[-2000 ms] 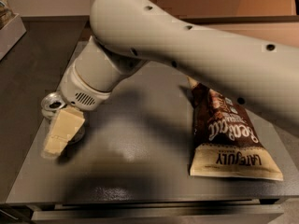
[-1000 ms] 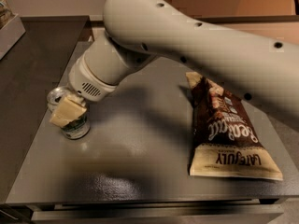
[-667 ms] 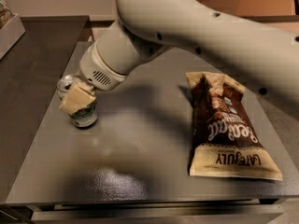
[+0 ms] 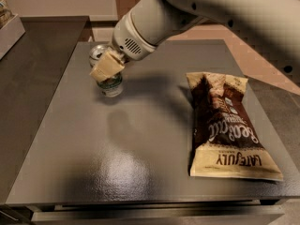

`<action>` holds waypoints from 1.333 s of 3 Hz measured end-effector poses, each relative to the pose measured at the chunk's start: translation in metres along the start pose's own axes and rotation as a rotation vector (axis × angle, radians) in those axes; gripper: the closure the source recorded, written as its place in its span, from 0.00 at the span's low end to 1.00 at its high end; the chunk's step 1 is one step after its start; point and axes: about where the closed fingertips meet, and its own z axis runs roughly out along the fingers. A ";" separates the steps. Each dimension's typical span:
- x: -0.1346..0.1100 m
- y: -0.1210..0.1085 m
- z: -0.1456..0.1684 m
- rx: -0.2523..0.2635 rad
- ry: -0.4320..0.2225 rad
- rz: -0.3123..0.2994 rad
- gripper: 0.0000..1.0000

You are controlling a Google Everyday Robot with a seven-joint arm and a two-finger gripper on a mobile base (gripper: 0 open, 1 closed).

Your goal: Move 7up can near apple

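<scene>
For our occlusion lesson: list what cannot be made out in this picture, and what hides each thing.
- Apple: not in the camera view; off frame or behind the arm, cannot tell.
- Can: label mostly covered by the end effector, shut on it over the table's back left.
- Grey object, top left: cut off by the frame edge.
</scene>
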 end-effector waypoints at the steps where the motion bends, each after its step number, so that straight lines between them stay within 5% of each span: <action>1: 0.017 -0.043 -0.013 0.054 0.016 0.050 1.00; 4: 0.056 -0.117 -0.006 0.128 0.035 0.184 1.00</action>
